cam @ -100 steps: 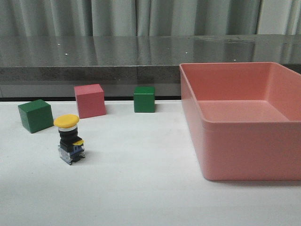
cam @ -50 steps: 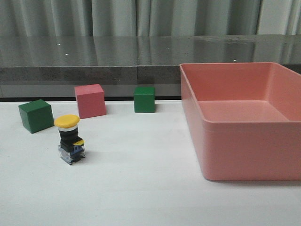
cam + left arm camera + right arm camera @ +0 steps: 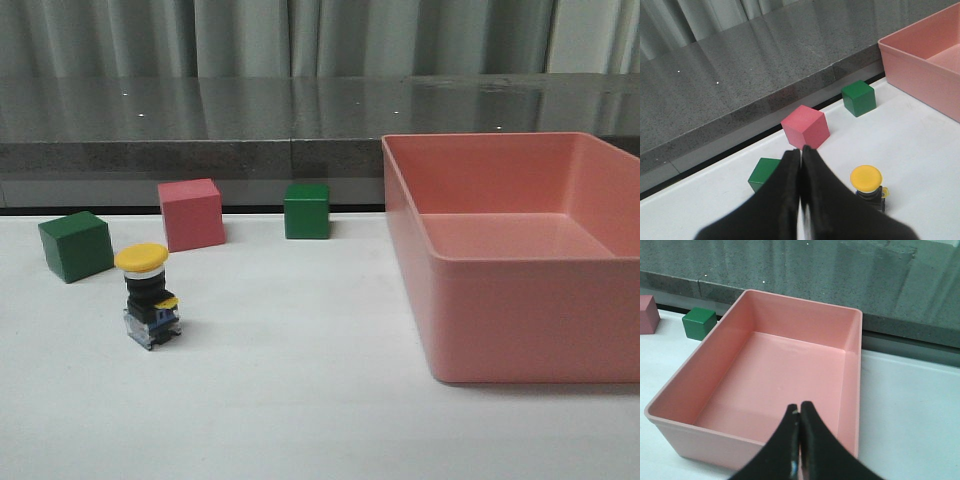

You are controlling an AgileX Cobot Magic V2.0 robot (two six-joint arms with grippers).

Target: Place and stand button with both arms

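The button (image 3: 148, 297) stands upright on the white table at the front left, yellow cap on top, clear-blue base down. It also shows in the left wrist view (image 3: 867, 181). My left gripper (image 3: 800, 151) is shut and empty, held above the table beside the button and apart from it. My right gripper (image 3: 799, 408) is shut and empty, above the near edge of the pink bin (image 3: 854, 365). Neither arm shows in the front view.
A green cube (image 3: 76, 245), a pink cube (image 3: 190, 214) and a second green cube (image 3: 306, 210) stand behind the button. The large pink bin (image 3: 520, 330) fills the right side. A dark stone ledge (image 3: 200, 150) runs along the table's back.
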